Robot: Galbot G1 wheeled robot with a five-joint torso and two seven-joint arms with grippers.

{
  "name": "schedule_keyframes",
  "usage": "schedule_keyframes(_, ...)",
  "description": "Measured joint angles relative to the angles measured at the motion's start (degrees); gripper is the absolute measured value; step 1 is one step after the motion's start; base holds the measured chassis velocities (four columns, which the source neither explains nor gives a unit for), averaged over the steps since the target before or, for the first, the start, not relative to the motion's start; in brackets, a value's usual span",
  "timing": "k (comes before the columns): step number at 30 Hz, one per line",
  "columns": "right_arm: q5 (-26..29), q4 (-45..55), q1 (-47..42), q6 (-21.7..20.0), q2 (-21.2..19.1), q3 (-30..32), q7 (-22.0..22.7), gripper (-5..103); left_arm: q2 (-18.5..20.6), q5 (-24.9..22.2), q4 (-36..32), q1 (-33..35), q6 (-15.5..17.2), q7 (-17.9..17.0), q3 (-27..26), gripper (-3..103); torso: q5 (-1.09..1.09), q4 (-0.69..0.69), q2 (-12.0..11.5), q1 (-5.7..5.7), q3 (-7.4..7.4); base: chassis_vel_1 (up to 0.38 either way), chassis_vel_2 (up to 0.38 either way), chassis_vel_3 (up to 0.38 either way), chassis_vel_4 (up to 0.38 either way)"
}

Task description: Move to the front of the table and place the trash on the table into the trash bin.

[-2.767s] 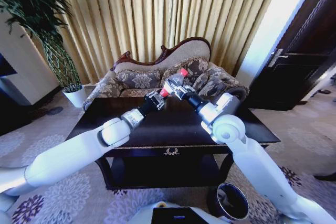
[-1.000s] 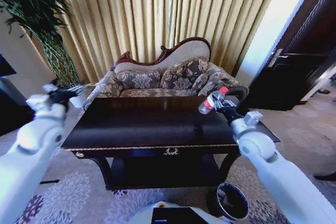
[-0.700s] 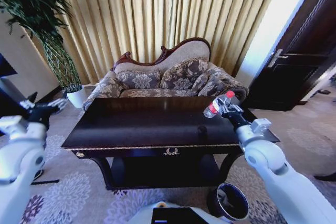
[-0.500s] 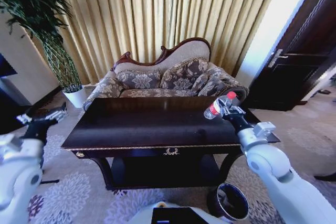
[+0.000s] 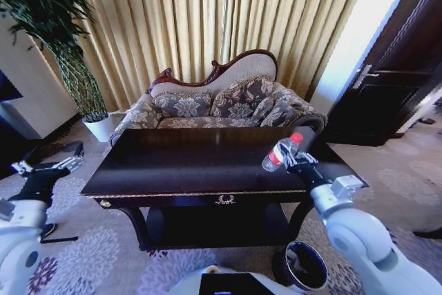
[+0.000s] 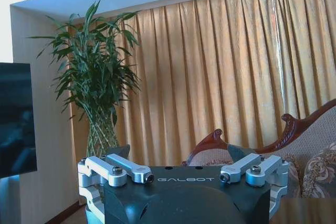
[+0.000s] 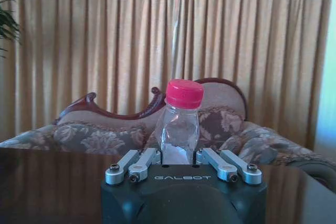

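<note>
The right gripper [image 5: 289, 159] is clenched around a small clear plastic bottle [image 5: 278, 151], holding it in the air at the right of centre in the head view, above the right end of the glossy black table [image 5: 179, 167]. There the bottle tilts, its red cap [image 5: 297, 137] toward the upper right and its white-and-red label [image 5: 275, 160] at the lower end, nearest the fingers. The right wrist view shows the same bottle [image 7: 178, 129] from behind the gripper [image 7: 179, 160]: it rises between the silver finger links, the cap [image 7: 184, 93] on top and the clear body see-through against the sofa [image 7: 157, 124] behind. The label is hidden there by the gripper body, which carries the word "GALBOT" in pale letters.

The head view alone shows the trash bin [image 5: 301, 264], a dark round bucket on the patterned carpet at the lower right of the frame, below the right arm and just beside the table's front right leg. A gold ornament [image 5: 224, 199] sits at the centre of the table's front edge.

The left gripper [image 5: 43, 166] hangs at the far left of the head view, well apart from the table, its fingers spread and holding nothing. The left wrist view shows that gripper's [image 6: 184, 179] black body, also marked "GALBOT", with gold curtains [image 6: 220, 72] and a leafy bamboo plant [image 6: 100, 93] beyond it.
</note>
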Motion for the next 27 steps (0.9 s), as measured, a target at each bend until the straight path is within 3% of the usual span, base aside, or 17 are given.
schedule_keyframes(6, -2.7, -0.2, -0.5, -0.2, 0.7, 0.7, 0.6, 24, -1.5, -0.2, -0.7, 0.7, 0.0, 0.5, 0.4, 100, 0.00, 0.01, 0.0, 0.01, 0.00, 0.000, 0.000, 0.000, 0.000)
schedule_keyframes(27, -1.0, 1.5, -0.7, 0.4, 0.0, 1.1, 0.4, 24, -0.8, 1.2, -0.7, 1.2, -0.5, 0.6, 2.1, 100, 0.00, 0.01, 0.0, 0.02, 0.00, 0.002, -0.002, -0.002, 0.002)
